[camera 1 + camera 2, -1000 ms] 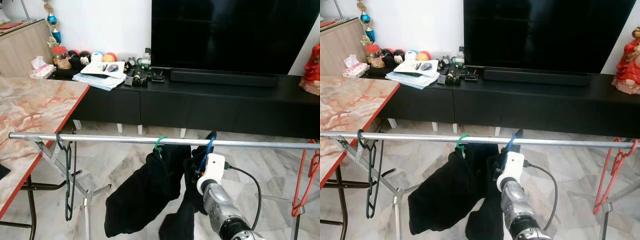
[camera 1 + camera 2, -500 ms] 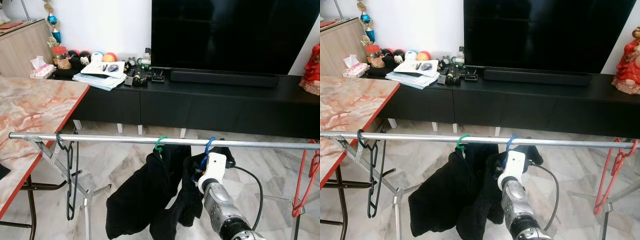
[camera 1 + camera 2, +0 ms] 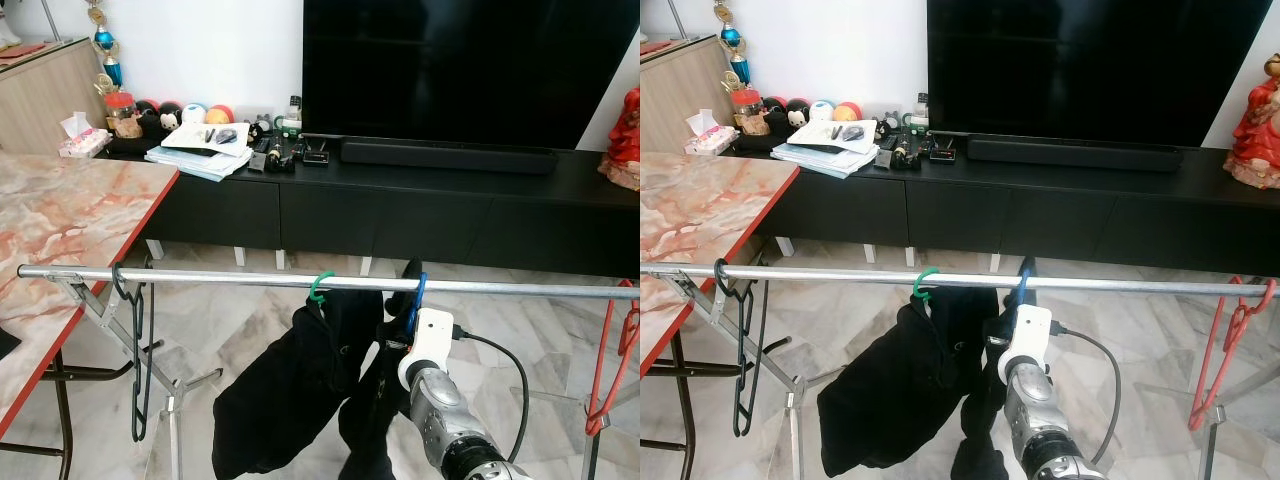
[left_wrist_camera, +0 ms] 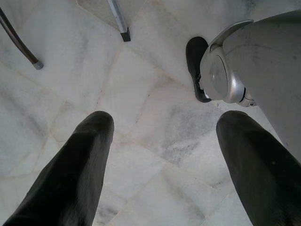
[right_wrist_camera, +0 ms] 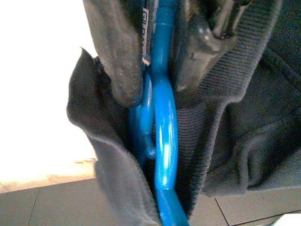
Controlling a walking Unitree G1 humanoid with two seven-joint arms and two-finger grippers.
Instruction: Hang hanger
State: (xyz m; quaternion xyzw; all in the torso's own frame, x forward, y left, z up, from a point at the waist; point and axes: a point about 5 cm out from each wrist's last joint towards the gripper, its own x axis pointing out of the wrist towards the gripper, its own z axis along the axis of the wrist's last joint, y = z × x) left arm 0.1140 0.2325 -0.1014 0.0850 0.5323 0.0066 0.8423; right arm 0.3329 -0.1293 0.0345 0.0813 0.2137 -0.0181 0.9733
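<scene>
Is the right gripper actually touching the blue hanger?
Touching. The right wrist view shows the right gripper with both black fingers pressed against the blue hanger.

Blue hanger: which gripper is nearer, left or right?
Right. The right gripper is shut on the blue hanger just under the rail. The left gripper hangs open over the floor, well away from it.

right gripper [image 5: 157, 61]: fingertips closed on the blue hanger
blue plastic hanger [image 5: 163, 141]: only its neck shows, shoulders hidden under fabric
black clothing on the silver rail [image 3: 290, 390]: lower part cut by frame edge
red hanger [image 3: 612, 360]: partly cut at the right edge
clutter on the black TV cabinet [image 3: 270, 150]: too small to identify
</scene>
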